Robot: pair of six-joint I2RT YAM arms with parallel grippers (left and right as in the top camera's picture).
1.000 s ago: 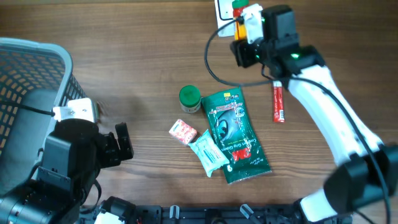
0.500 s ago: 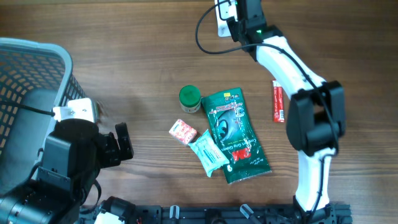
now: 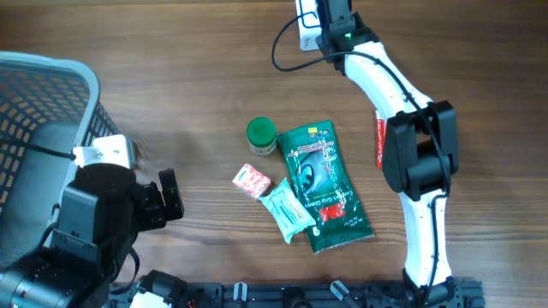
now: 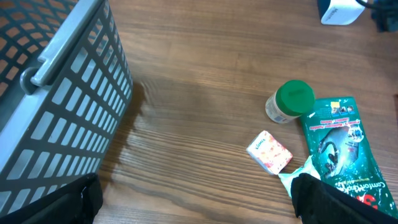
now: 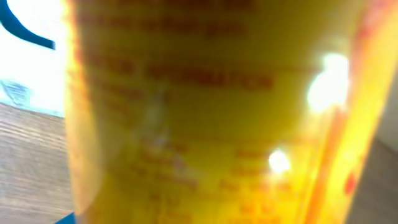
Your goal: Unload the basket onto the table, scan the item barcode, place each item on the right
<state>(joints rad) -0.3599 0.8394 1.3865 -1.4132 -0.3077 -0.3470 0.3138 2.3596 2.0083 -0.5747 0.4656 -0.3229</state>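
Yellow item (image 5: 205, 112), blurred reddish print. Dark green pouch (image 3: 325, 184); green jar lid (image 3: 261, 131); red-and-white small box (image 3: 252, 180); red tube (image 3: 378, 145). Grey mesh basket (image 3: 34, 111); brown wood-grain table (image 3: 171, 51).

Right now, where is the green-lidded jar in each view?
Overhead: jar near centre, at the green pouch's top-left corner.
Left wrist: jar right of centre, just left of the pouch's top.
Right wrist: not in it; a blurred yellow item fills the frame.
Shared landmark: the pouch, in overhead and left wrist.
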